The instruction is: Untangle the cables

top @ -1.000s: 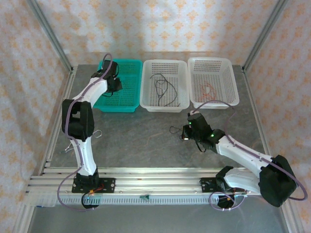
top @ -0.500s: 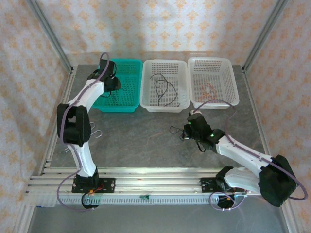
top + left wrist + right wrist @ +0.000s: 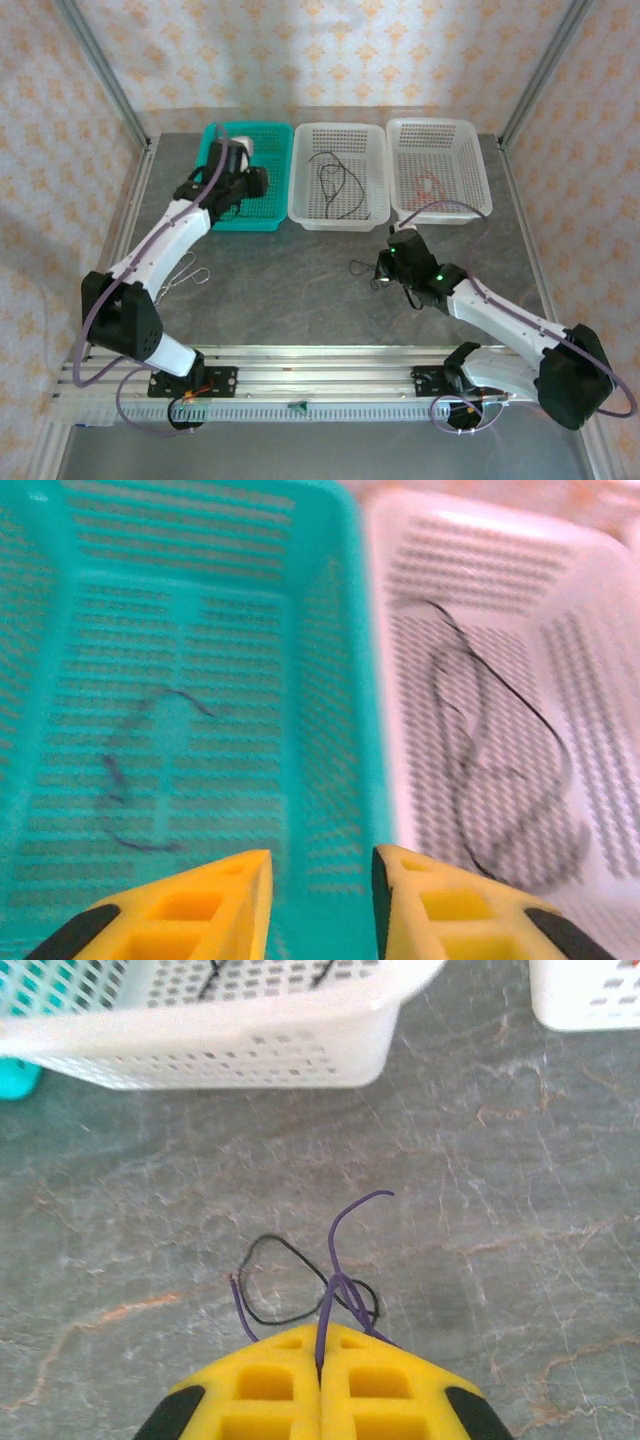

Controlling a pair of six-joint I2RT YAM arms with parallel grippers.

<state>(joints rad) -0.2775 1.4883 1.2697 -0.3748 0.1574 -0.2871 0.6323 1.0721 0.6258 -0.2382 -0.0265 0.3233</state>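
Note:
My right gripper [image 3: 320, 1338] is shut on a purple cable [image 3: 345, 1230] that is twisted with a black cable [image 3: 275, 1245] lying on the grey table. From above this small bundle [image 3: 358, 267] sits just left of the right gripper [image 3: 380, 272]. My left gripper [image 3: 322, 865] hangs open over the right side of the teal basket [image 3: 240, 224], with nothing between its yellow fingers. A thin dark cable [image 3: 110, 775] lies on the teal basket's floor. A black cable [image 3: 470, 730] is coiled in the middle white basket [image 3: 300, 215]. An orange-red cable [image 3: 428, 184] lies in the right white basket [image 3: 478, 212].
The three baskets stand in a row at the back of the table. A thin grey wire loop [image 3: 192, 270] lies on the table beside the left arm. Metal frame posts rise at both back corners, and a rail [image 3: 300, 362] runs along the near edge.
The left gripper has risen, it has shifted right over the teal basket and its jaws have opened. The right gripper has stayed shut on the purple cable, almost still.

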